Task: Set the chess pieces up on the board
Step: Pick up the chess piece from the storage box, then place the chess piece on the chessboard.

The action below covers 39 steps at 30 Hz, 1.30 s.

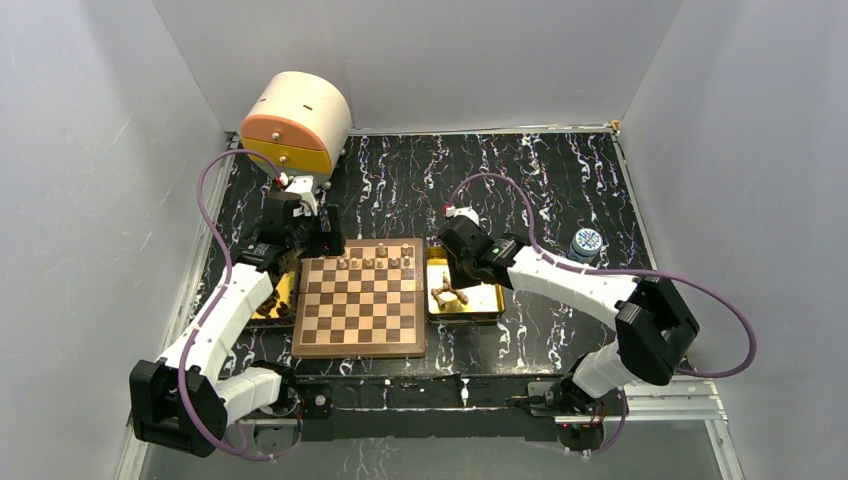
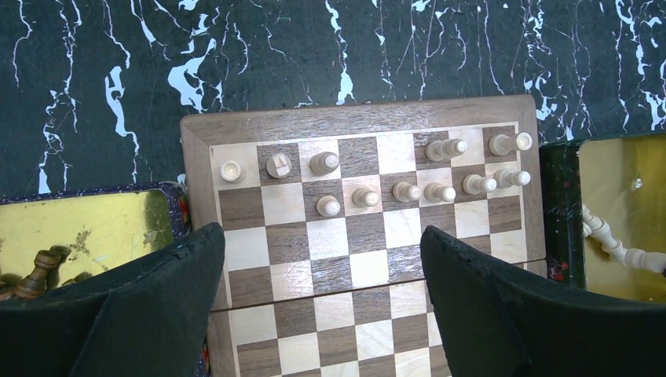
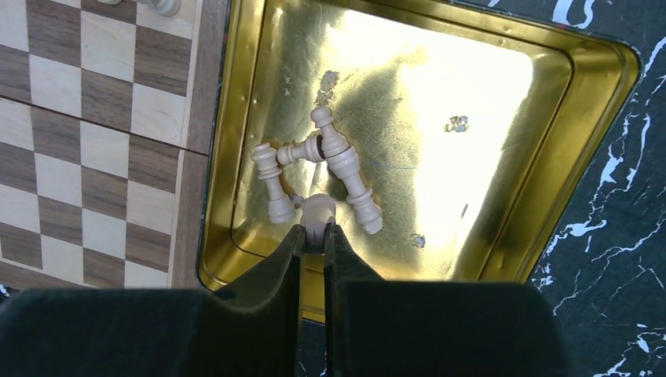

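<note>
A black, white-veined table carries the board between two gold trays. Light chess pieces stand in its two far rows. The left tray holds dark pieces. A cream and orange domed container sits at the far left corner and a blue-capped bottle off to the right.

The left gripper hovers over the board, fingers spread wide and holding nothing. The right gripper reaches into the right tray, fingers pinched on the round head of a light piece beside four fallen pieces.
</note>
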Each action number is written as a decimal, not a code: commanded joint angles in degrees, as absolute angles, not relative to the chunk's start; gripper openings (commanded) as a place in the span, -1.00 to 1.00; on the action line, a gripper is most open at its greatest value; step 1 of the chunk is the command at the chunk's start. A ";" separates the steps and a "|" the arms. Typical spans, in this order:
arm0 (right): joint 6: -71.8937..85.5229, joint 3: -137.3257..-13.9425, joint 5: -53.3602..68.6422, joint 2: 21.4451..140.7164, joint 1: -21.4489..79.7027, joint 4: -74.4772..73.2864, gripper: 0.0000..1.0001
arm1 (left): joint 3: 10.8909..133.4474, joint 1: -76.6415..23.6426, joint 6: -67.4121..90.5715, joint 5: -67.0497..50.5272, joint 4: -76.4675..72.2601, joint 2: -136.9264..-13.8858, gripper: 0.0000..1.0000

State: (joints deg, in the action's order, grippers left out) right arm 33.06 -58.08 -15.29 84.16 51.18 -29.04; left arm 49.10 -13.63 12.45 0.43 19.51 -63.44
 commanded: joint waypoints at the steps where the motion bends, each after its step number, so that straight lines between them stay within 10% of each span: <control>1: 30.24 -62.76 -15.23 82.46 51.48 -30.46 -0.86 | 48.43 -13.69 11.96 -0.83 18.61 -62.81 0.81; 39: 30.12 -79.80 -11.42 103.02 61.08 -30.21 -0.52 | 49.55 -13.69 12.30 6.71 20.90 -61.56 0.68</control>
State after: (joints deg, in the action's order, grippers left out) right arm 29.91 -76.77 -10.35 103.15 60.77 -30.96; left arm 49.08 -13.63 12.40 5.78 20.64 -63.22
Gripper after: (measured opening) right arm 0.206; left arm 0.846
